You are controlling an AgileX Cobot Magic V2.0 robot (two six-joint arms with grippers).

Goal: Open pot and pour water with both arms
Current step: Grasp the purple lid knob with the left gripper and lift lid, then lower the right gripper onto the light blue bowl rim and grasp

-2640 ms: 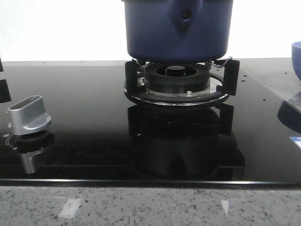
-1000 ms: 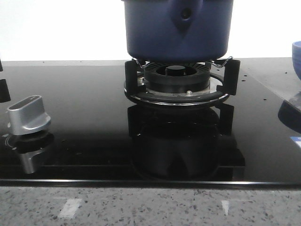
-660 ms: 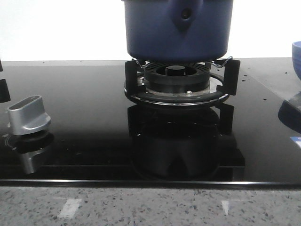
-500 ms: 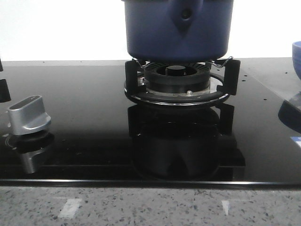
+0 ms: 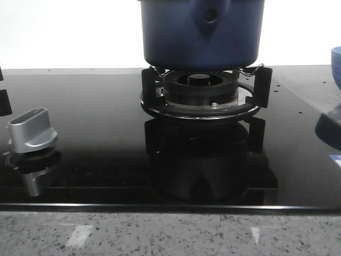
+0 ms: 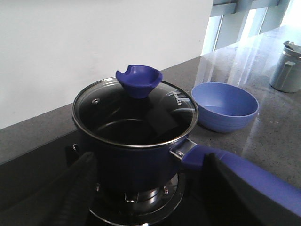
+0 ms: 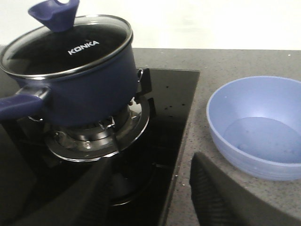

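Note:
The dark navy pot [image 5: 201,33] stands on the gas burner [image 5: 200,90]; its top is cut off in the front view. It also shows in the left wrist view [image 6: 136,160] and the right wrist view [image 7: 89,92]. A glass lid [image 6: 134,110] with a blue knob [image 6: 138,80] covers it. Its blue handle [image 6: 235,172] sticks out to the front. My left gripper [image 6: 148,188] is open, fingers apart in front of the pot, one finger over the handle. My right gripper [image 7: 148,188] is open and empty above the cooktop edge, between pot and bowl. Neither gripper shows in the front view.
A lighter-blue bowl [image 7: 261,125] with a little water sits on the grey counter beside the black glass cooktop [image 5: 90,117]. A silver knob [image 5: 32,130] stands on the cooktop's left. A metal cup [image 6: 286,70] stands far off on the counter.

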